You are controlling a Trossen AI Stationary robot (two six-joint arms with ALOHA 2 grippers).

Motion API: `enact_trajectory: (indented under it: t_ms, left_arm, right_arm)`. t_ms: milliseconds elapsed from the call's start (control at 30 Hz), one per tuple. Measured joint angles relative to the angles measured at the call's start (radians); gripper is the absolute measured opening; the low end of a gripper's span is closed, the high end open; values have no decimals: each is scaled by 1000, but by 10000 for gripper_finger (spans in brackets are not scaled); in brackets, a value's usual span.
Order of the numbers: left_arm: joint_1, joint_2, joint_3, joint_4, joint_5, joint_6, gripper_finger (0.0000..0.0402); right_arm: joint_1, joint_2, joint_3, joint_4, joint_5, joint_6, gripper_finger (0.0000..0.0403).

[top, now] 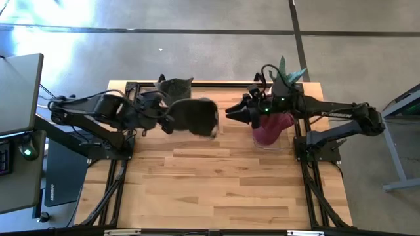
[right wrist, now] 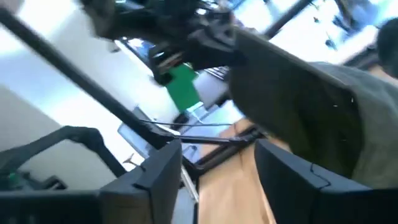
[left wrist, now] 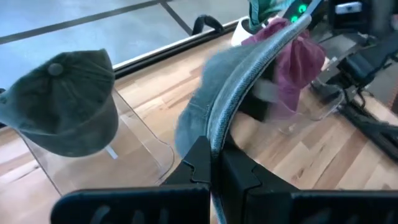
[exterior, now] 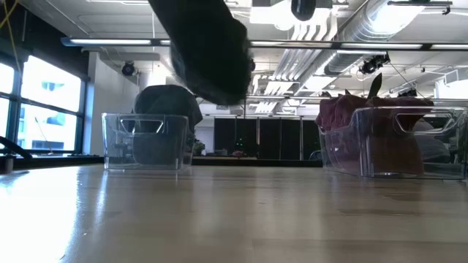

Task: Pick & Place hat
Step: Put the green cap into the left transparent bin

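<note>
Where the camera looks straight down, the left claw is pinched together on the brim of a dark grey cloth cap, which hangs above the middle of the far part of the light wooden plank desk; behind it a second grey-green cap sits in a clear plastic bin at the far left edge, and the right claw stands just beside the held cap, its jaws apart and empty, in front of a clear bin holding maroon caps. From desk level, the held cap shows as a dark mass in the air (well clear of the boards), with the left clear bin and the right clear bin resting on the desk. The left wrist view shows the brim clamped edge-on between the two dark fingers. In the right wrist view, that claw's fingers stand spread, the grey cap near them.
</note>
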Motion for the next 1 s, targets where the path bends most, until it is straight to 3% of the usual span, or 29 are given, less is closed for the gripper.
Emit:
enact_trajectory:
  t_ms: [233, 333, 467, 733, 1000]
  left_arm:
    - [-1, 30, 0, 11, 16, 0, 0]
    - [-1, 25, 0, 36, 33, -2, 0]
    - [-1, -11, 0, 102, 33, 1, 0]
    - [-1, -69, 0, 256, 49, 81, 0]
    - [-1, -70, 2, 270, 122, 106, 0]
  right_arm:
    - [-19, -9, -1, -372, 164, -60, 205]
    - [-19, -26, -1, -541, 225, -66, 191]
    - [13, -16, -1, -635, 252, -88, 156]
    - [114, 83, -1, -448, 367, -168, 63]
    - [117, 105, -1, -35, 386, -218, 5]
